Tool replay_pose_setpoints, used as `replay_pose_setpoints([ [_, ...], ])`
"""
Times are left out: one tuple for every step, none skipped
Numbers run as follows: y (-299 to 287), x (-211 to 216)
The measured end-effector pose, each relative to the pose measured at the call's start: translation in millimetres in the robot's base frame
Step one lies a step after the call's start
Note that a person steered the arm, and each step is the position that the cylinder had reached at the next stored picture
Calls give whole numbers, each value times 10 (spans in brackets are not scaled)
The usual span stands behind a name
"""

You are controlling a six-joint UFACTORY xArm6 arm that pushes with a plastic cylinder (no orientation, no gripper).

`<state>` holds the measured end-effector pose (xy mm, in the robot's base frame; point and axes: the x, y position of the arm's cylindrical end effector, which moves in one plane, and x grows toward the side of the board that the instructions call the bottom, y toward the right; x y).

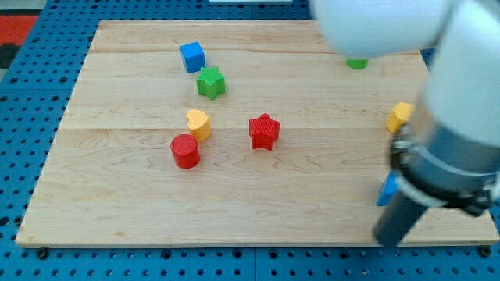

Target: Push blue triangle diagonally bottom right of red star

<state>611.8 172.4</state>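
Blue triangle (386, 191), mostly hidden behind the arm (453, 148), sits near the wooden board's (234, 211) right edge, low and well to the view's right of the red star (264, 131). My tip (388, 240), a bare rod with no jaws and holding nothing, rests just below the triangle, close to the board's bottom edge. A yellow block (399, 117) lies above the triangle at the right edge; a green block (357, 63) peeks out near the top. Left of the star sit a yellow heart (198, 124) and red cylinder (185, 151), nearly touching; a green star (210, 83) and blue cube (192, 57) stand higher. Bare wood stretches between star and triangle.
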Motion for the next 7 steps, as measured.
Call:
replay_pose_setpoints([
  [14,-454],
  [13,-404],
  [4,-345],
  [191,-345],
  [279,-572],
  [279,-727],
  [257,-727],
])
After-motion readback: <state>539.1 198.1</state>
